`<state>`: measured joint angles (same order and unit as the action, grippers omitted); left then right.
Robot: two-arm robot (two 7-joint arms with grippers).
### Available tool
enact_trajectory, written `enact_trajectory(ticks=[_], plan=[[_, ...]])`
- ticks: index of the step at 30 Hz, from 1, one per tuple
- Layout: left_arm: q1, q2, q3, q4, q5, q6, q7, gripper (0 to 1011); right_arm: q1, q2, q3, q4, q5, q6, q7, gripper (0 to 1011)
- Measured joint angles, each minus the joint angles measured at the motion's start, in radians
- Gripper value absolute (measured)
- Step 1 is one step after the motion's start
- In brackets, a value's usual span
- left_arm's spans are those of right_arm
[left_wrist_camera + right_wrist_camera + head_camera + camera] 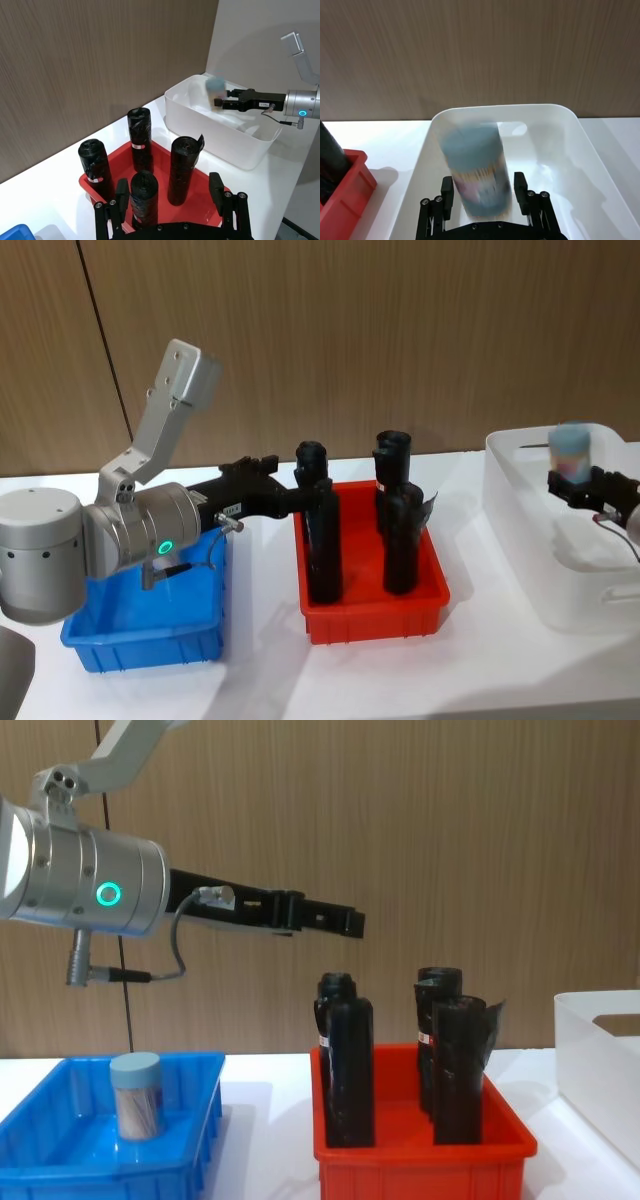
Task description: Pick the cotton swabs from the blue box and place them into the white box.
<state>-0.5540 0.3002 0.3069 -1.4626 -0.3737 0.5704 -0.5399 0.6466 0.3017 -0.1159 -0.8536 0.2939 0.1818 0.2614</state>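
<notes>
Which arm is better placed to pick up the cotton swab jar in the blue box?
Left. The left gripper is open and empty over the red bin, next to the blue box; the right gripper is at the white box beyond it, with another cotton swab jar.

Table (250, 680) is viewed from above by head, low and side-on by chest. Red bin (375, 625) is shared by both. White box (555, 160) is seen close from right wrist.
</notes>
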Motion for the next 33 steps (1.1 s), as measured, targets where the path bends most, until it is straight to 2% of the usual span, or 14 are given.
enact_trajectory(ticks=[4,5,11,25,33], plan=[[0.0,0.0,0.0,0.0,0.0,0.0,0.0,1004,0.011,-0.002,0.001,0.026,0.001,-0.005,0.004,850],[0.0,0.0,0.0,0.0,0.0,0.0,0.0,1004,0.014,-0.002,0.001,0.036,0.001,-0.008,0.005,850],[0.0,0.0,0.0,0.0,0.0,0.0,0.0,1004,0.024,-0.004,0.002,0.059,0.006,-0.019,0.006,1001],[0.0,0.0,0.0,0.0,0.0,0.0,0.0,1004,0.029,-0.004,0.007,0.083,0.01,-0.045,0.01,1002],[0.0,0.0,0.0,0.0,0.0,0.0,0.0,1004,0.005,0.0,0.01,0.046,0.011,-0.064,0.005,1002]])
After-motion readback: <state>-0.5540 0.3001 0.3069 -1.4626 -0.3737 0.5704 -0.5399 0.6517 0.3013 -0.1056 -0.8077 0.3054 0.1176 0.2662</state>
